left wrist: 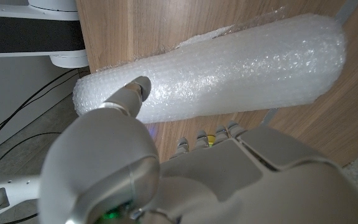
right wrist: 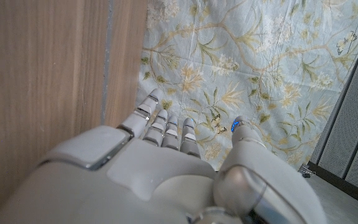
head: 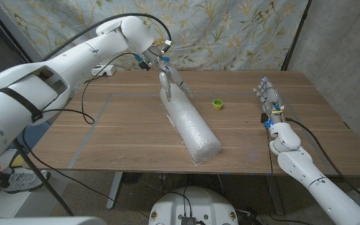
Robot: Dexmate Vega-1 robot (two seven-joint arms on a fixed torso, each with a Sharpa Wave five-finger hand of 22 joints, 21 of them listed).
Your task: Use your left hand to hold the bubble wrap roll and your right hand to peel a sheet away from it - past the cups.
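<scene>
Left fingers: the left hand sits at the far end of the bubble wrap roll, fingers spread and pointing down onto it. From where I stand I cannot tell whether they grip the wrap or only touch it. In the left wrist view one finger reaches out along the roll with its tip against the plastic.

Right fingers: the right hand stands at the right side of the table, fingers straight, apart and pointing toward the far edge — nothing in them. The right wrist view shows the same fingers stretched out side by side, mostly against the floral curtain.

Bubble wrap roll: it lies on the wooden table near the middle, slanting from the far end under the left hand to the near edge. A loose flap of sheet shows along its near end, lying on the wood.

Green cap: a small yellow-green ring rests on the table between the roll and the right hand, apart from both.

Left arm: the white arm comes in from the left, high over the table.

Backdrop: a pale floral curtain hangs behind the far edge — a white power strip lies at the far left corner.
</scene>
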